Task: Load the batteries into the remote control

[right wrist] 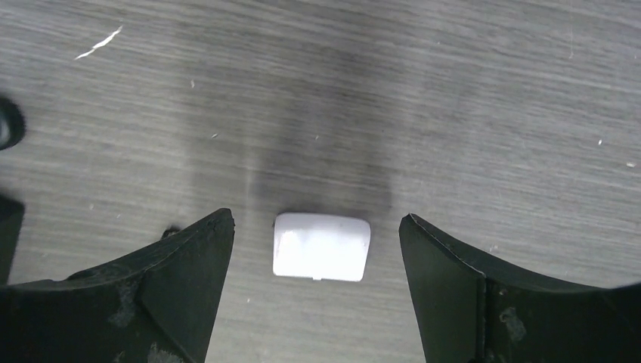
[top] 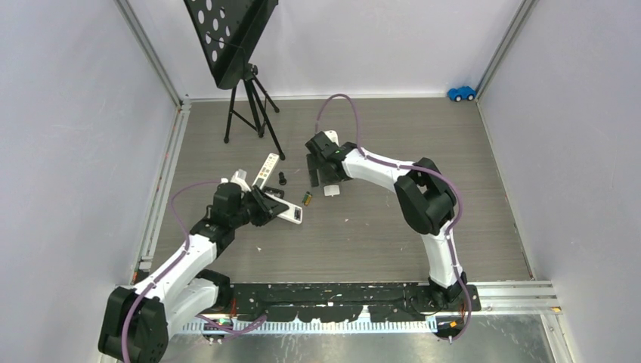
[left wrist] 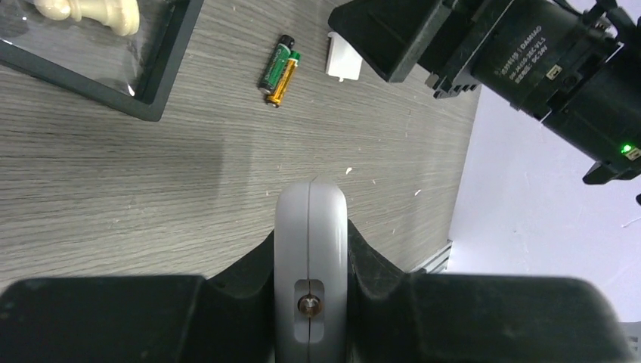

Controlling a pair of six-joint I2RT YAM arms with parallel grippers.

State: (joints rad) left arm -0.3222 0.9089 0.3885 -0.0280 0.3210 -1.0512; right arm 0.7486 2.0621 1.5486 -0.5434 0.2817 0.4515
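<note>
My left gripper [left wrist: 311, 243] is shut on the white remote control [left wrist: 311, 227], which I see end-on in the left wrist view, low over the table. In the top view the remote control [top: 291, 214] sticks out right of the left gripper [top: 263, 204]. Two batteries [left wrist: 280, 69] lie side by side on the table beyond it, one green, one gold; the top view shows these batteries [top: 307, 198] too. My right gripper [right wrist: 317, 231] is open, its fingers either side of a small white battery cover [right wrist: 321, 246] lying flat on the table, not touching it.
A black tray [left wrist: 151, 91] holding a cream chess piece [left wrist: 91, 11] sits left of the batteries. A second white remote [top: 266, 168] and a small black object [top: 283, 179] lie behind. A tripod stand [top: 249, 106] is at the back, a blue toy car [top: 461, 93] far right.
</note>
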